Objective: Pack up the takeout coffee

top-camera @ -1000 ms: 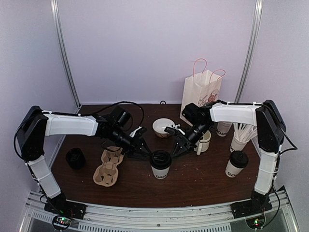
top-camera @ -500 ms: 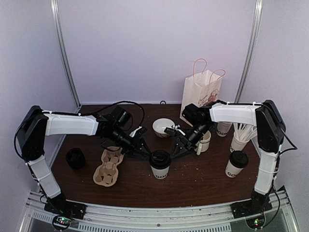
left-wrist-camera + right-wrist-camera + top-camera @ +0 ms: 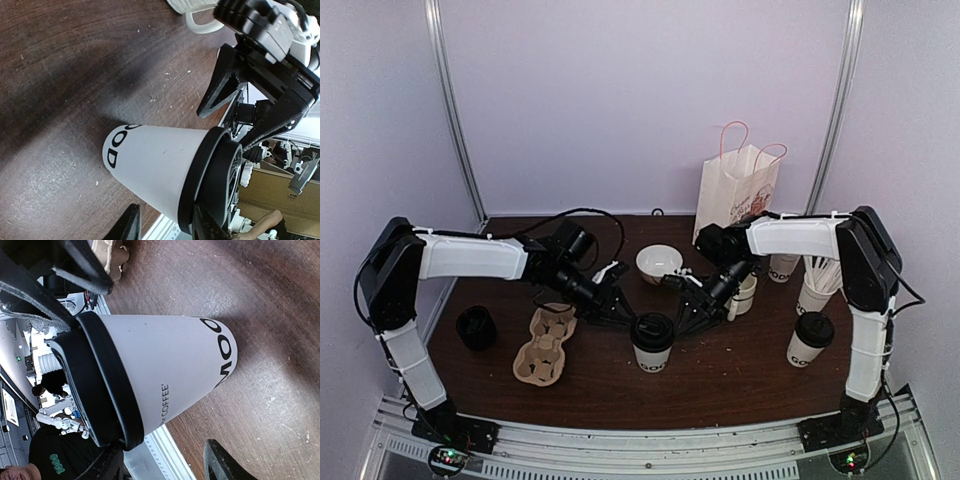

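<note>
White paper takeout coffee cup (image 3: 652, 348), black-lidded, stands at the middle of the worktop (image 3: 730, 385) between left gripper (image 3: 625, 320) and right gripper (image 3: 682, 318), each with jaws parted beside it; probably light, easily crushed, best pinched gently just under the lid (image 3: 652, 326).

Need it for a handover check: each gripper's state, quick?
Left gripper: jaws parted beside the centre cup, holding nothing.
Right gripper: open, holding nothing.

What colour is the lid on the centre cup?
Black lid, clearest in the right wrist view.
</note>
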`<move>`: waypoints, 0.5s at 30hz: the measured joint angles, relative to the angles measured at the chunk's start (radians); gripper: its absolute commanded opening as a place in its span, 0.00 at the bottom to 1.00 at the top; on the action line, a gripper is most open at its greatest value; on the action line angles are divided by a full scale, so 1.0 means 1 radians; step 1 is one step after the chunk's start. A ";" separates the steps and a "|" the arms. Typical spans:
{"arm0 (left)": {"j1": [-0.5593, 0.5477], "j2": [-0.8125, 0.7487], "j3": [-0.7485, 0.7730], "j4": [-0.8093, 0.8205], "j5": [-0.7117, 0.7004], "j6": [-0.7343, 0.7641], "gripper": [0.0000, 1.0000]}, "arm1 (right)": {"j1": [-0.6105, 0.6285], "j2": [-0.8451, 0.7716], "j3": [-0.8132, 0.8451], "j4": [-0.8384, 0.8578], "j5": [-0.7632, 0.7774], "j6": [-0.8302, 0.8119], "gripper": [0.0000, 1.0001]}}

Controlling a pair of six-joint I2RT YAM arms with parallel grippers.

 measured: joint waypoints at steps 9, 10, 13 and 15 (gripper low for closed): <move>-0.002 0.021 -0.041 0.057 0.011 0.077 0.27 | 0.005 0.015 0.039 -0.050 0.043 0.007 0.52; -0.002 0.020 -0.040 0.056 0.011 0.083 0.27 | 0.006 0.017 0.043 -0.056 0.044 0.006 0.52; -0.002 0.012 -0.024 0.044 0.006 0.105 0.28 | 0.006 0.026 0.063 -0.077 0.045 -0.002 0.52; -0.003 0.010 -0.008 0.019 -0.013 0.119 0.30 | 0.006 0.032 0.079 -0.094 0.047 -0.013 0.53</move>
